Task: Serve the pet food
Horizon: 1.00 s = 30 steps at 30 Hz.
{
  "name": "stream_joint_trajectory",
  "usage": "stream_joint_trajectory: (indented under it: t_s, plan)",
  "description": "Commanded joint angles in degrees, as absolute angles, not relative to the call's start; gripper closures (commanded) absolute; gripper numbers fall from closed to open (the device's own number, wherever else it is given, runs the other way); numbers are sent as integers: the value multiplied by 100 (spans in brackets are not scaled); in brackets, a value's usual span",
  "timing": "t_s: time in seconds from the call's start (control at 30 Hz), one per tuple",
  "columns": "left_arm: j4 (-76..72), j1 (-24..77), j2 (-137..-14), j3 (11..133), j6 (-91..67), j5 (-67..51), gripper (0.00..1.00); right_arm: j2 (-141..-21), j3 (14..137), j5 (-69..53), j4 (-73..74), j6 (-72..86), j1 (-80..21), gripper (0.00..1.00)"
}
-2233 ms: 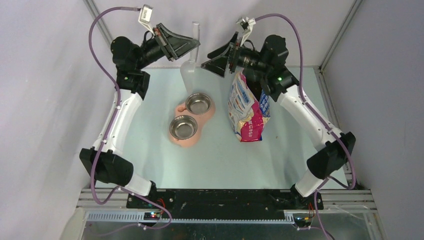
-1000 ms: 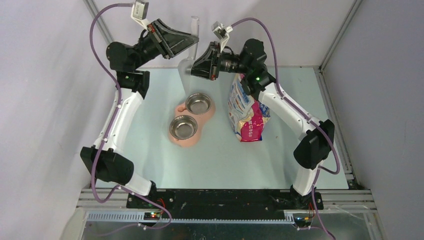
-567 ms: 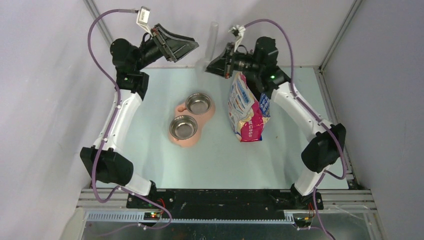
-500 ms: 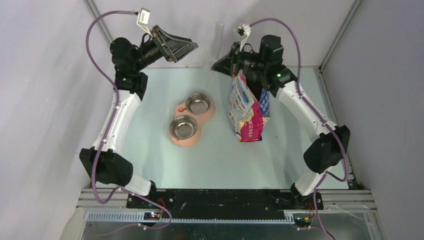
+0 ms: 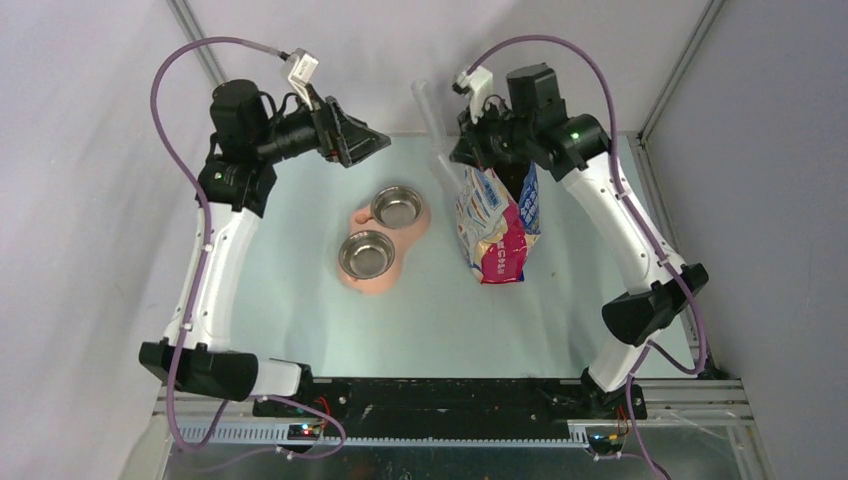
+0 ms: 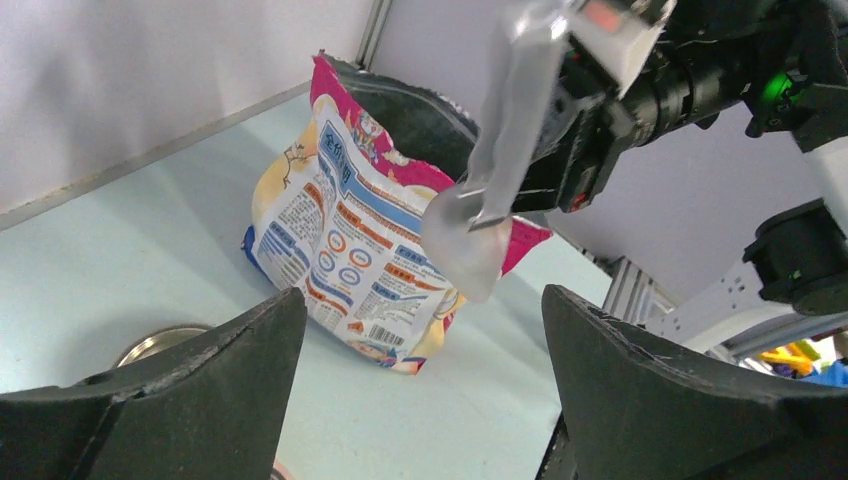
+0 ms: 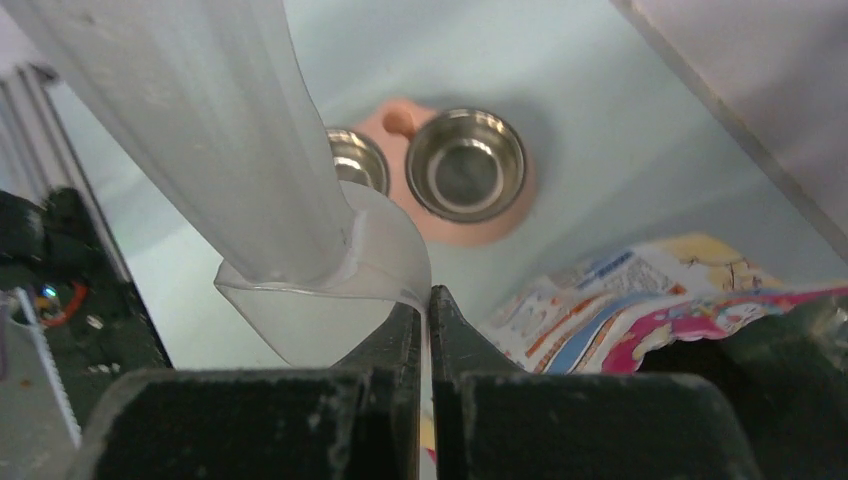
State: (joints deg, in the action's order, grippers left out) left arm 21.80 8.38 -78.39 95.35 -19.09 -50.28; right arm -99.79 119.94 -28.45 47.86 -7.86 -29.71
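A translucent plastic scoop (image 5: 440, 150) hangs at the back of the table, its cup beside the open top of the printed cat food bag (image 5: 495, 225). My right gripper (image 5: 462, 155) is shut on the thin rim of the scoop's cup (image 7: 300, 310), with the handle rising up past the camera. My left gripper (image 5: 374, 143) stands wide open and holds nothing, off to the left of the scoop (image 6: 465, 235) and facing the bag (image 6: 340, 230). The pet food is hidden; the bag's mouth shows only dark.
A pink feeder (image 5: 358, 280) with two steel bowls (image 5: 398, 207) (image 5: 366, 253) sits left of the bag; both bowls look bare inside. The back wall and frame posts stand close behind both grippers.
The scoop passed from my left gripper to my right. The left jaws opened and drew back to the left; the right arm carried the scoop right, toward the bag's top.
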Motion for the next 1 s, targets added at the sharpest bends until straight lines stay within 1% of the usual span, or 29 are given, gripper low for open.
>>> stream_joint_trajectory:
  t_s: [0.0, 0.1, 0.2, 0.3, 0.33, 0.4, 0.53, 0.57, 0.6, 0.67, 0.7, 0.73, 0.77, 0.8, 0.83, 0.87, 0.9, 0.97]
  plan:
    - [2821, 1011, -7493, 9537, -1150, -4612, 6, -9908, 11881, -1624, 5553, -1530, -3343, 100]
    - [3243, 1163, -7675, 9884, -1013, -4571, 5, -9864, 11669, -1019, 5512, -1794, -3739, 100]
    - [3957, 1379, -8014, 10331, -1022, -4360, 7, -9865, 11648, -793, 5409, -1795, -3911, 100]
    - [4527, 1441, -8400, 10696, -1302, -4288, 14, -9929, 11715, -627, 5393, -1939, -4060, 100]
    - [4540, 1446, -8428, 10692, -1451, -4284, 16, -9944, 11724, -591, 5391, -1972, -4102, 100]
    - [4417, 1449, -8421, 10540, -1608, -4293, 21, -9979, 11751, -517, 5377, -2022, -4153, 100]
    - [4442, 1450, -8505, 10446, -1608, -4407, 35, -10010, 11788, -495, 5346, -2042, -4208, 100]
    - [4450, 1455, -8519, 10444, -1600, -4422, 42, -10011, 11787, -475, 5336, -2068, -4218, 100]
    - [4449, 1452, -8546, 10442, -1578, -4443, 46, -10015, 11786, -466, 5329, -2084, -4232, 100]
    - [4453, 1450, -8565, 10426, -1536, -4523, 61, -10019, 11771, -447, 5320, -2114, -4236, 100]
    - [4444, 1450, -8576, 10412, -1520, -4574, 65, -10015, 11756, -441, 5307, -2129, -4236, 100]
    - [4429, 1450, -8582, 10375, -1492, -4594, 72, -10007, 11726, -433, 5295, -2158, -4236, 100]
    - [4416, 1444, -8580, 10347, -1475, -4649, 77, -10005, 11712, -432, 5274, -2169, -4236, 100]
    - [4398, 1443, -8587, 10295, -1441, -4715, 85, -9992, 11669, -431, 5265, -2179, -4236, 100]
    - [4383, 1418, -8585, 10231, -1422, -4757, 89, -9979, 11644, -435, 5243, -2175, -4230, 100]
    - [4345, 1387, -8581, 10191, -1414, -4826, 96, -9950, 11586, -500, 5220, -2168, -4220, 100]
    - [4317, 1366, -8568, 10100, -1430, -4861, 99, -9916, 11563, -593, 5233, -2163, -4168, 100]
    - [4128, 1291, -8531, 9968, -1502, -5071, 100, -9873, 11522, -1299, 5349, -2206, -4052, 90]
